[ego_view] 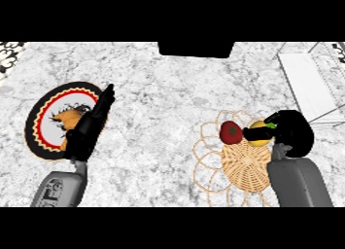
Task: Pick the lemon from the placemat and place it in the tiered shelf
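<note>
Right hand (291,130) on lemon (259,141), placemat (243,172), near right.
Fingers curl round the lemon, one crossing its front. Red fruit (231,132) sits just left, seemingly touching. Best to lift straight up before swinging far-right to the shelf (304,82). Left hand (89,126) rests over the plate (42,121), fingers straight, pressed together.
</note>
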### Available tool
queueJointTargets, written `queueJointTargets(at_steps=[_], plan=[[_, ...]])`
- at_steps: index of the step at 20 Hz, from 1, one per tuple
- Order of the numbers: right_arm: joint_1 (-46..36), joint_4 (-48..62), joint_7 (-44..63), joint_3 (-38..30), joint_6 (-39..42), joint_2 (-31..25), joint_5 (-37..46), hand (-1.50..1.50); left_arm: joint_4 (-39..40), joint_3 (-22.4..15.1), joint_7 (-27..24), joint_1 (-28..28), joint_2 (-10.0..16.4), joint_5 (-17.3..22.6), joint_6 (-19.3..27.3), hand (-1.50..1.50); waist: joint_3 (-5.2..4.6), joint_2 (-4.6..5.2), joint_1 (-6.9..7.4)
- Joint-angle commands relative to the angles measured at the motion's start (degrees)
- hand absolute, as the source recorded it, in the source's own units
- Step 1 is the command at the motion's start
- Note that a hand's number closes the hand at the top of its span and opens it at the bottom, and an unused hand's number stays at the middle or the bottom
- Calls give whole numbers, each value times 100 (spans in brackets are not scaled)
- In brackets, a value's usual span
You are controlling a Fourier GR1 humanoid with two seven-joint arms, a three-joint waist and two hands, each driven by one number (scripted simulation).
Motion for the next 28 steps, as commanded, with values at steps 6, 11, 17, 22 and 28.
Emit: queueJointTargets(at_steps=[6,11,17,22,28], plan=[[-1863,626,1350,-1504,-1315,-157,1200,150,-49,-182,-4,-211,-48,-50,-111,0,0,123,447],[-2718,1002,1479,-1908,-1603,-439,2223,150,-13,-355,26,-359,-161,-111,-146,0,-16,165,595],[-3549,1519,1815,-2343,-1557,-664,3464,150,55,-413,130,-494,-162,-147,-201,0,-31,192,720],[-4155,1929,2123,-2637,-1251,-872,4555,150,103,-400,133,-568,-199,-114,-213,0,-42,169,734],[-4764,2280,2390,-2879,-921,-1134,5881,150,110,-404,195,-627,-204,-163,-172,0,-35,135,703]])
